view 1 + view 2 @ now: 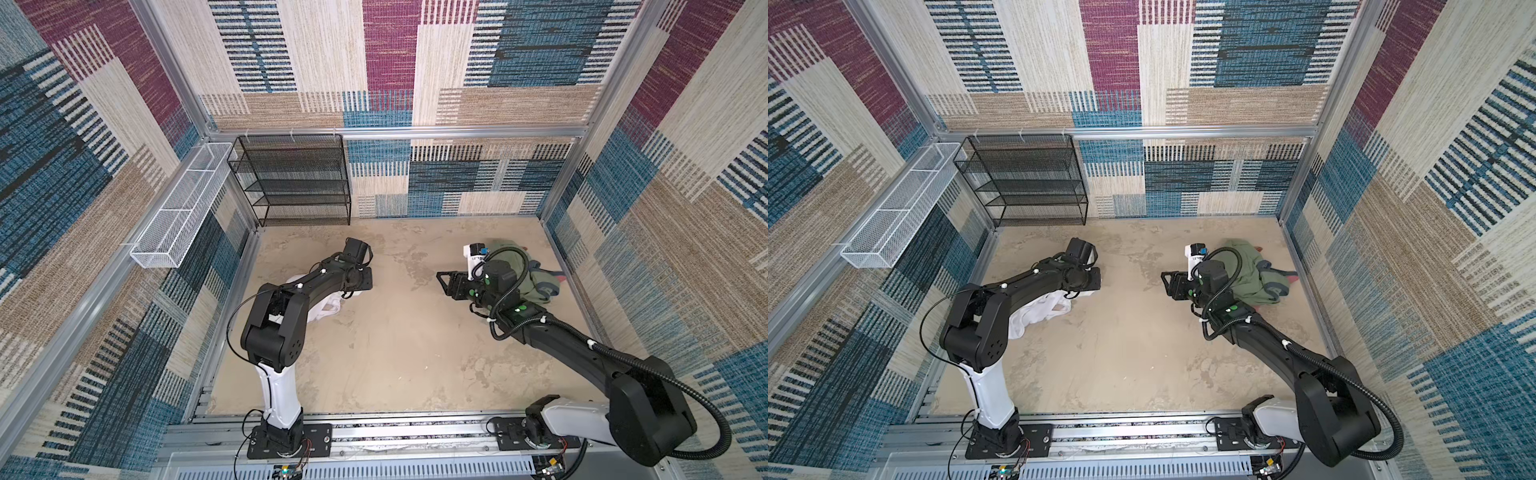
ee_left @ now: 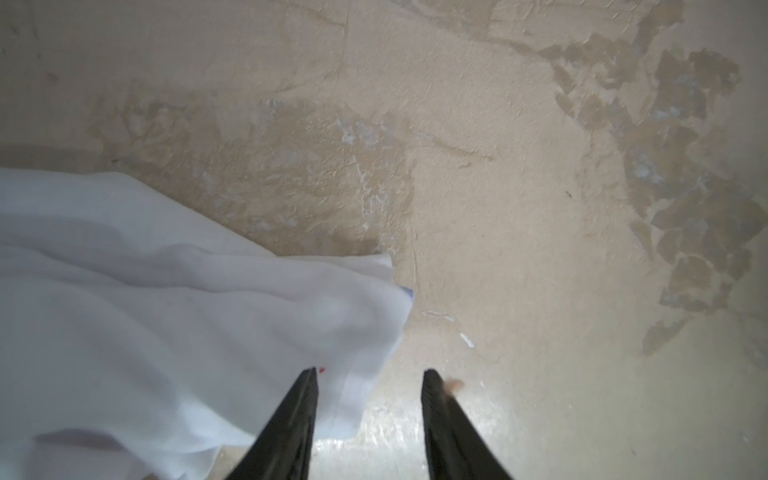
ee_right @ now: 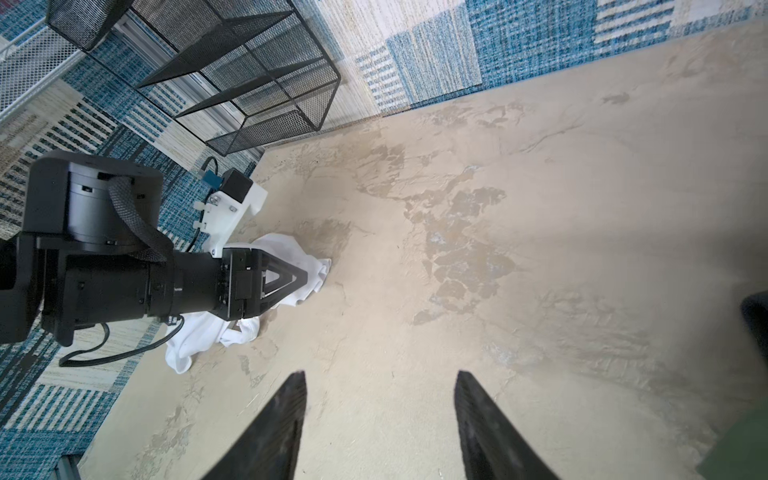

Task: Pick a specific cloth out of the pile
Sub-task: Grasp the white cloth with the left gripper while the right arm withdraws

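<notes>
beige tabletop is being occupied twice: the cloth is lying well apart from the pile, so picking-out is being judged done; left gripper and right gripper are being held parted, empty.

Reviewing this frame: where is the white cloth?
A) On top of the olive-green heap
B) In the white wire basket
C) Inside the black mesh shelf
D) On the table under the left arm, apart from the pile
D: in both top views the white cloth lies on the table beneath the left arm, well apart from the pile.
</notes>
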Controlling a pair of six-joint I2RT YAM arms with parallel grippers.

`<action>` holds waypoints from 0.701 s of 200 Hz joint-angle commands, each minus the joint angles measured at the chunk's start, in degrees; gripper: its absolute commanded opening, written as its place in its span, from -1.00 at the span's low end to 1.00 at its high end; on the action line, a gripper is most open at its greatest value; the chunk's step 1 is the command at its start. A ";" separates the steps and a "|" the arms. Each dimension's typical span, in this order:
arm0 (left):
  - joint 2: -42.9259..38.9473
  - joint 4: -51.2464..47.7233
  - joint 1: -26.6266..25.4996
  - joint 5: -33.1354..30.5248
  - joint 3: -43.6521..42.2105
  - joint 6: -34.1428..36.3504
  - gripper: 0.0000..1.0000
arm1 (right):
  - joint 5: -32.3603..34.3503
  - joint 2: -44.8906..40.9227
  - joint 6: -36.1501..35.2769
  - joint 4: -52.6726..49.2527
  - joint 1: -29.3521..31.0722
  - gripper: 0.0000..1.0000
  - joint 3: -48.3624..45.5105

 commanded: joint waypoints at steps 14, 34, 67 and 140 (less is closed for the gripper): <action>3.36 -0.17 0.03 -1.50 3.07 2.75 -0.10 | -2.07 1.45 -1.58 -0.36 -1.13 0.19 1.30; 5.16 -0.47 0.03 -2.17 4.11 3.27 -0.10 | -2.16 1.98 -1.89 -0.94 -1.38 0.19 1.99; 7.35 -2.53 0.03 -4.01 5.51 3.65 -0.10 | -2.86 2.58 -1.35 -0.14 -1.54 0.20 1.56; 9.16 -3.23 0.03 -4.42 6.13 3.83 -0.13 | -2.20 2.00 -1.46 -0.54 -1.73 0.20 2.08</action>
